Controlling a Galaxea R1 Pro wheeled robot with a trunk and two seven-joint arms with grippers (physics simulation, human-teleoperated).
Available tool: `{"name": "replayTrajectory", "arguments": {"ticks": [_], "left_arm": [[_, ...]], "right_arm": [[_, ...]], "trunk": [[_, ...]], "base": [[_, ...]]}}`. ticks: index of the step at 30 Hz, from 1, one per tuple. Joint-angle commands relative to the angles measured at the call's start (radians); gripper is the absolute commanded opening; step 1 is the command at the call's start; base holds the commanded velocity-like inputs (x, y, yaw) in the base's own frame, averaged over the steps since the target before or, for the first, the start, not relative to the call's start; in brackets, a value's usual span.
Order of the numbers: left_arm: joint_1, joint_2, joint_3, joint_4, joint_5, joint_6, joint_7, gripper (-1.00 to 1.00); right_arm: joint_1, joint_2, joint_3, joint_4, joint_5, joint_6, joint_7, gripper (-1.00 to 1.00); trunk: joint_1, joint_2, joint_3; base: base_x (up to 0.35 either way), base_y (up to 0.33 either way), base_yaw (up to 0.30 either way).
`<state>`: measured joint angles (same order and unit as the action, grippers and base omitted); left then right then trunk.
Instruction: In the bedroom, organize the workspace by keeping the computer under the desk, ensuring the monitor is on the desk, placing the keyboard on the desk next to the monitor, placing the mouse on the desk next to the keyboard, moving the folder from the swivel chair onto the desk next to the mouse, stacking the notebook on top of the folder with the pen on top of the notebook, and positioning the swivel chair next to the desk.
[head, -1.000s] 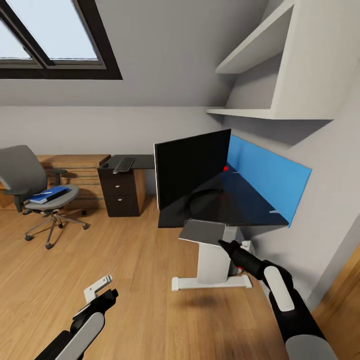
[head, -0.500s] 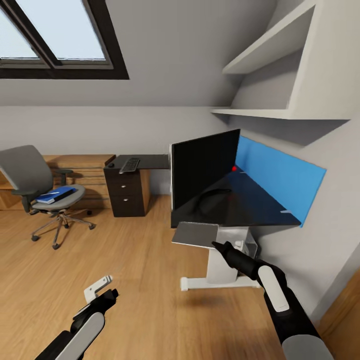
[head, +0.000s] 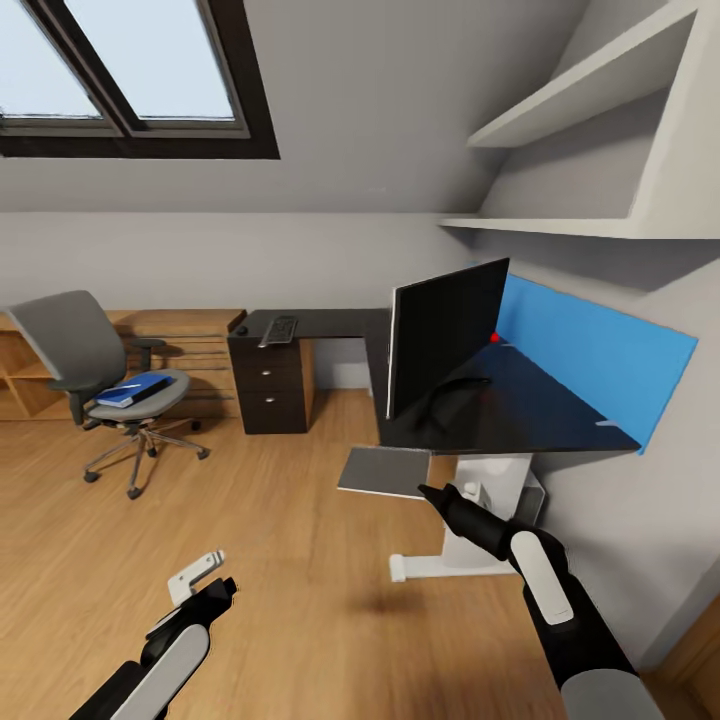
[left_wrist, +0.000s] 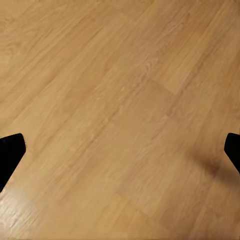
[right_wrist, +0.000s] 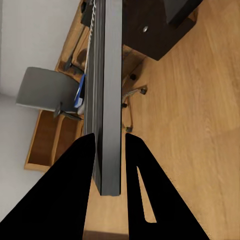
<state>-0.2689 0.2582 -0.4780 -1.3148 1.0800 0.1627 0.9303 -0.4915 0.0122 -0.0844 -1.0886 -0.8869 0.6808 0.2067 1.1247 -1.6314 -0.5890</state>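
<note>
I am carrying the notebook (head: 385, 471), clamped edge-on in my right gripper (head: 430, 492), just short of the surface (head: 520, 420); my left gripper (head: 205, 580) is hanging spread and empty. Next: fetching the folder (head: 133, 390), far off.

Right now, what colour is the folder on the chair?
Bright blue folder on the grey chair; head view.

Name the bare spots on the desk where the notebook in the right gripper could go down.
Bare black top lies between the monitor and the blue rear panel, and on the desk stretch between the keyboard and the monitor. The drawer end is crowded by the keyboard. The right gripper grips the notebook.
</note>
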Motion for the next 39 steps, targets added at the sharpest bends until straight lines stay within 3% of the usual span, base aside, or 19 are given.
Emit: {"name": "replayTrajectory", "arguments": {"ticks": [1,15,28,39], "left_arm": [[-0.001,0.001,-0.002,-0.001,0.002,0.005,0.007,1.0],[-0.001,0.001,-0.003,-0.001,0.002,0.005,0.007,1.0],[-0.001,0.001,-0.005,0.0,0.004,0.005,0.007,1.0],[-0.001,0.001,-0.006,0.022,0.002,0.006,0.007,1.0]], "right_arm": [[-0.001,0.0,-0.002,-0.001,-0.003,0.008,0.005,-1.0],[-0.001,0.001,-0.001,-0.001,-0.003,0.008,0.005,-1.0],[-0.001,0.002,0.0,0.002,-0.002,0.006,0.004,-1.0],[-0.001,0.002,0.0,0.004,-0.002,0.005,0.003,-1.0]], "trunk": [[0.0,-0.001,-0.001],[0.0,-0.001,-0.001],[0.0,-0.001,0.016],[0.0,-0.001,0.033]], "base": [[0.0,0.332,0.0],[0.0,0.332,0.0],[0.004,0.331,0.0],[0.196,0.165,0.0]]}}
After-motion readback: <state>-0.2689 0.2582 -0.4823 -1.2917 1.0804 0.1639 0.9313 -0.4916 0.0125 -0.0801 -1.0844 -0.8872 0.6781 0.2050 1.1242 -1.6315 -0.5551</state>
